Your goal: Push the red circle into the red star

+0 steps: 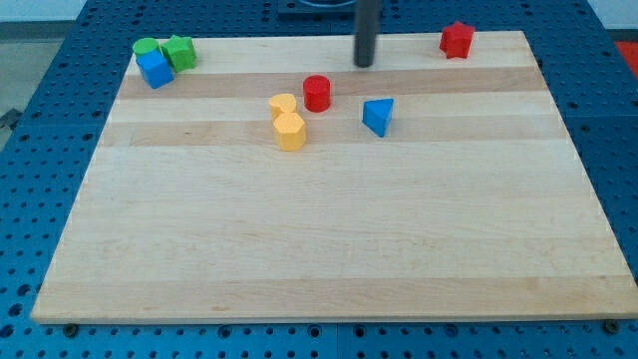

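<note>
Now | tool (365,64) touches no block | red circle (317,93) lower-left of it | red star (457,40) right

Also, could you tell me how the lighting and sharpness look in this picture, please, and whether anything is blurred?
In the camera view, the lighting is even and soft: blocks such as the red circle cast only faint shadows on the wooden board, with no strong glare. The rod looks blurred, so my tip has soft edges, while the red star is fairly sharp.
</note>
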Action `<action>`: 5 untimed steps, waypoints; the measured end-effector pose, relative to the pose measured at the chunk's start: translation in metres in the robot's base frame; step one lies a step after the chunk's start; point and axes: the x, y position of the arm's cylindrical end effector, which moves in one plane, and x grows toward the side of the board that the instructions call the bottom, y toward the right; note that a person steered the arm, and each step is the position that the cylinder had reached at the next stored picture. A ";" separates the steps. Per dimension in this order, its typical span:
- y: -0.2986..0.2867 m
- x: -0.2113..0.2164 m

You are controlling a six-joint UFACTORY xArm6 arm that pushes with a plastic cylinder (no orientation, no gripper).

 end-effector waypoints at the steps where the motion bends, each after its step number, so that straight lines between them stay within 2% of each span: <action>1: -0.071 0.033; 2: -0.104 0.068; 3: -0.097 0.086; 4: -0.060 0.079; 5: -0.023 0.048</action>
